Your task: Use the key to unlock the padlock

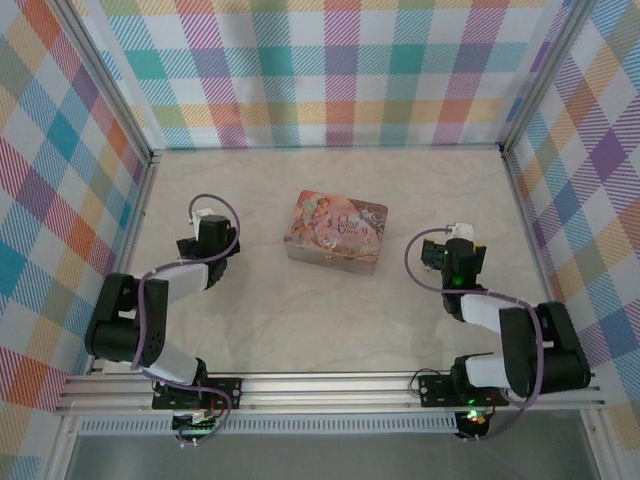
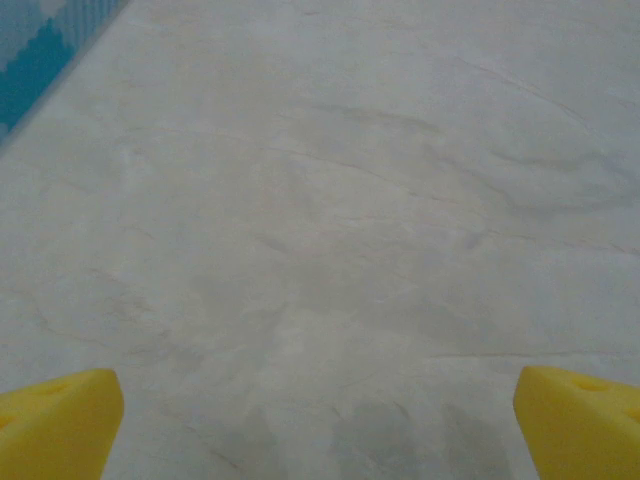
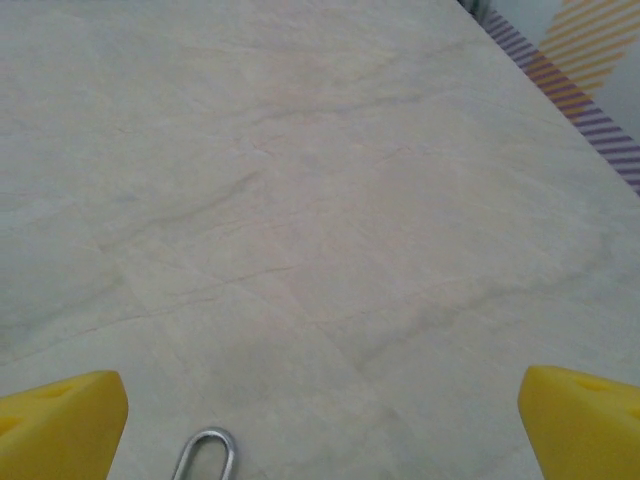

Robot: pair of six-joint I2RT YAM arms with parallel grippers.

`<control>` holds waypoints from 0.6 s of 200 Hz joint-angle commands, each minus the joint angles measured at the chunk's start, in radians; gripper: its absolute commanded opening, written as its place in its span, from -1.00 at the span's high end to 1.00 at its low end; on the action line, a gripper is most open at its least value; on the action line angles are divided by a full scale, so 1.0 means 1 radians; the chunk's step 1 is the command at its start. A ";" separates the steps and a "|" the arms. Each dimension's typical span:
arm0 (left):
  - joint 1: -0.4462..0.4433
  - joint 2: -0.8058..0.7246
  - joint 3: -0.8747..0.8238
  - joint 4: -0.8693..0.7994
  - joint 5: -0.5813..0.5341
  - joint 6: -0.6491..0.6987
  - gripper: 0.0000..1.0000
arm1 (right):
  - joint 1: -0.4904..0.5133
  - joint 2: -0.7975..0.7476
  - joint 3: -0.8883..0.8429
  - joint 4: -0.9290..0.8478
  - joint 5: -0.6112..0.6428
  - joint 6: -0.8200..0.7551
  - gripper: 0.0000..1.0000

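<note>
My left gripper (image 2: 320,430) and right gripper (image 3: 320,425) both hang wide apart, empty. Right wrist catches the padlock (image 3: 205,458), just its shackle loop, close under that gripper. The top view adds the tin (image 1: 336,233) mid-table. Key's too small to spot. The lock looks heavy, slick steel, so I'd clamp its body.
</note>
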 commanded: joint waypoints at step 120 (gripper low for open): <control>0.039 0.036 -0.210 0.532 0.145 0.094 -1.00 | -0.084 0.171 0.077 0.189 -0.229 0.003 -0.99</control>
